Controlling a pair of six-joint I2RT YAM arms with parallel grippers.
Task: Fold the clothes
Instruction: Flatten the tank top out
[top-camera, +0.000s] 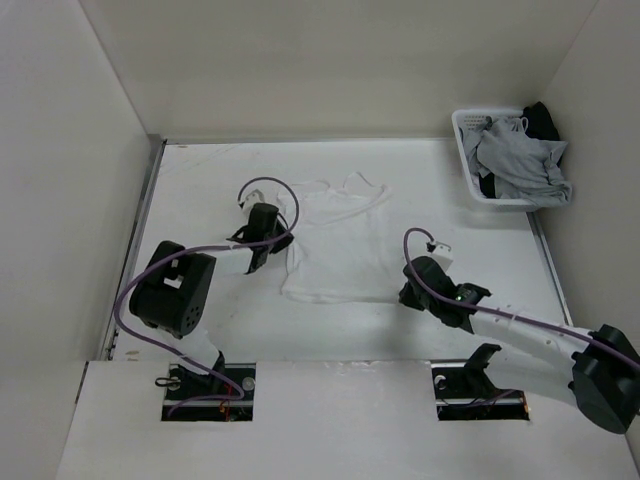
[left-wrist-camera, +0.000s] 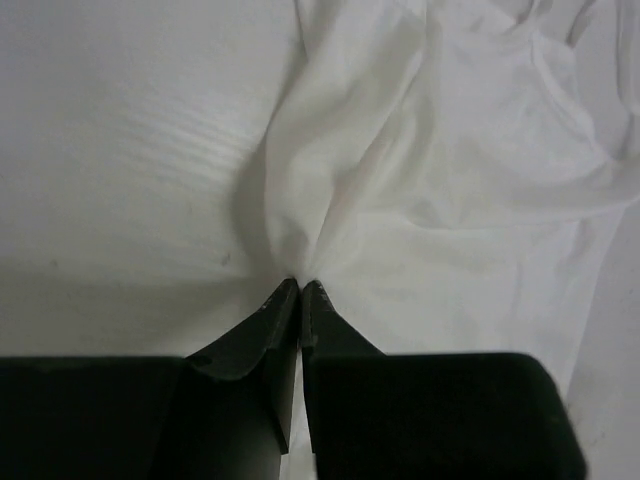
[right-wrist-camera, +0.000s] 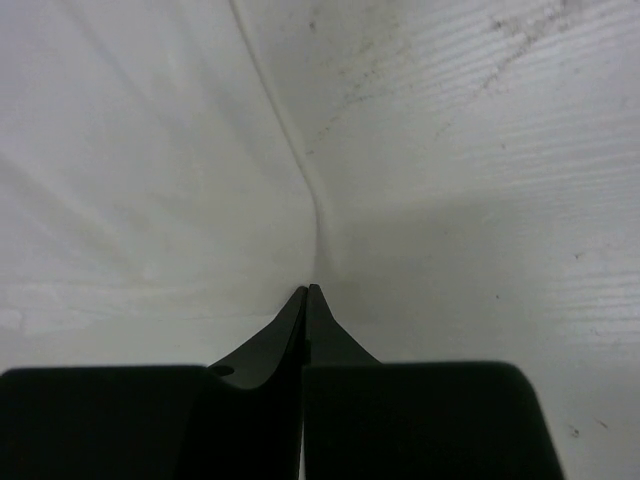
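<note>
My left claw, pinched shut on a fold of the plain white thin-fabric sleeveless top, which spreads ahead and rightward; my right claw, closed on its edge, cloth ahead-left.

A robotics lab test cell is showing: two black robot arms are reaching over a white table that plain white walls are enclosing. A white top is lying between their jaws, and a laundry basket is sitting far beyond the right jaws.
</note>
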